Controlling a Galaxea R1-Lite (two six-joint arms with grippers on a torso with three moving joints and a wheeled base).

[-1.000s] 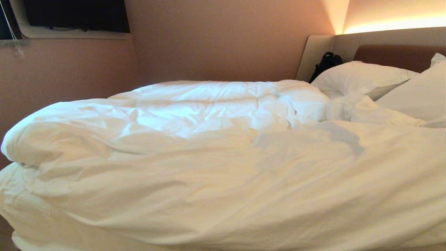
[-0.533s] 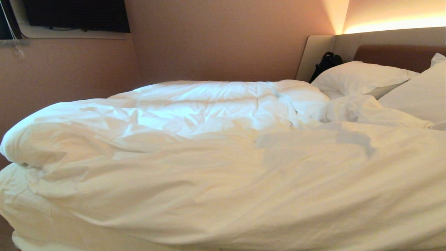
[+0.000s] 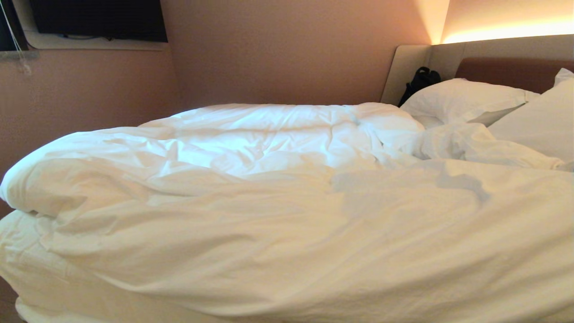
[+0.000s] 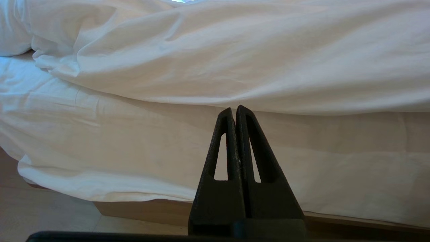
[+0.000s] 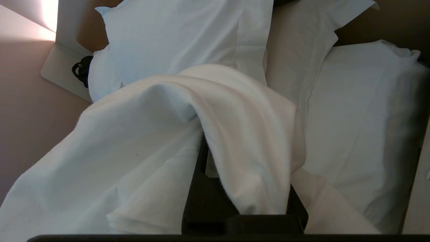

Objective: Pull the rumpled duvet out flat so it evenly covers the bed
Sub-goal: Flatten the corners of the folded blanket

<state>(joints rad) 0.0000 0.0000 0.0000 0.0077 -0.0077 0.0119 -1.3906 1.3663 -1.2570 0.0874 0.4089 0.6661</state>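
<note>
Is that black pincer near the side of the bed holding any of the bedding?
No, the left gripper is shut on nothing, its tips short of the duvet.

One duvet [image 3: 269, 215] on one bed [image 4: 141, 210], four pillows [image 5: 188, 37], one black bag [image 3: 419, 80], two end effectors [image 4: 235, 112].

we take this for a hotel-style bedroom: a bed [image 3: 27, 309] with white pillows [image 3: 462, 98], padded headboard [image 3: 511, 72], glowing light strip [image 3: 506, 31] and wall-mounted screen [image 3: 96, 20].

right tool [image 5: 205, 158] tips buried under duvet [image 5: 141, 141]
</note>
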